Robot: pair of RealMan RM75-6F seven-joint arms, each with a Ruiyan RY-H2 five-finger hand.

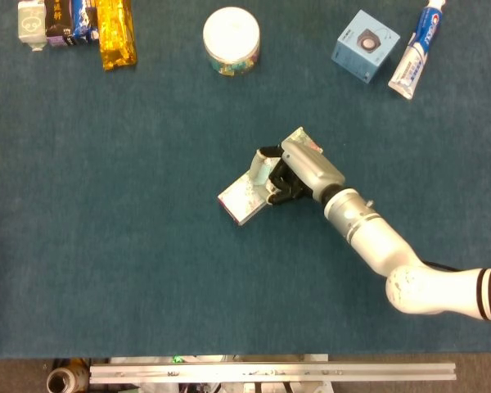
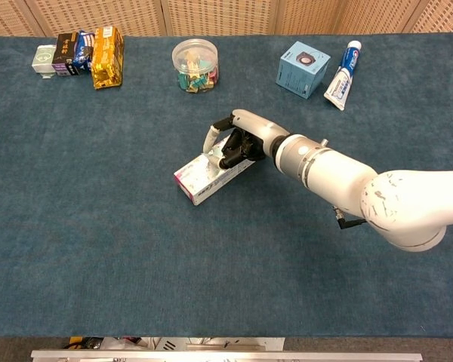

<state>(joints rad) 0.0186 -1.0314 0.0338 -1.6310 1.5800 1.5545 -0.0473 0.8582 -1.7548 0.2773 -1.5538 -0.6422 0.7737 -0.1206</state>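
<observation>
Right robot hand (image 2: 234,143) grasps a flat tissue box (image 2: 204,176) lying mid-counter (image 2: 98,249), fingers curled over its middle. Far edge: clear jar (image 2: 194,65), blue box (image 2: 302,69), toothpaste tube (image 2: 342,65), snack packets (image 2: 79,49). All well apart from the box.
</observation>
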